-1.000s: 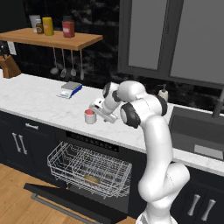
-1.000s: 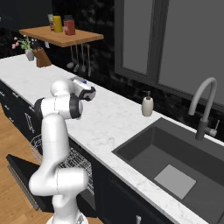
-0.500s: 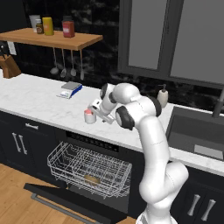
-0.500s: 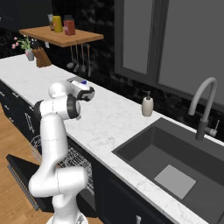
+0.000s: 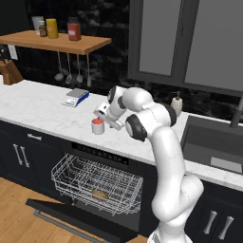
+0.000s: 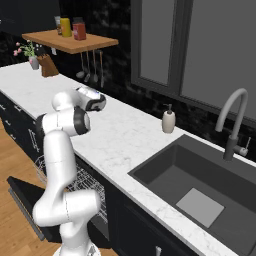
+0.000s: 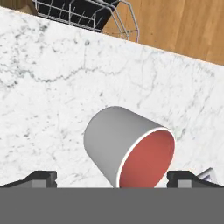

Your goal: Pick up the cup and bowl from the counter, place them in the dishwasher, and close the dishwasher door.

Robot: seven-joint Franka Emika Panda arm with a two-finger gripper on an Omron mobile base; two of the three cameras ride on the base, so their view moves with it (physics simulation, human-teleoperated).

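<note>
While the arm leans out over the table [image 5: 42,107], the jaws [image 5: 100,115] sit right beside the cup [image 5: 98,126], a bit above its rim on the sink side. From the hand view the cup [image 7: 129,148] is below and ahead of the two fingertips [image 7: 40,179], off toward the right one, and they're spread wide, so nothing's gripped, and I can't see them touching it. It's standing upright on the marble near the front edge, red inside facing up. Right below it the dishwasher [image 5: 102,156] is open, door [image 5: 80,220] dropped flat down near the wood floor, and the white wire rack [image 5: 95,182] is pulled out over it. There's a tan-brown thing lying in the rack that looks like the bowl [image 5: 98,194], though it's small and hard to be sure. Further along the table sits a blue and white book-ish thing [image 5: 76,97], well apart from the cup. On the other side there's the soap bottle [image 6: 169,120] by the back wall, next to the sink [image 6: 200,185] and its tap [image 6: 234,122]. From the right base view the arm's own body hides the cup.
</note>
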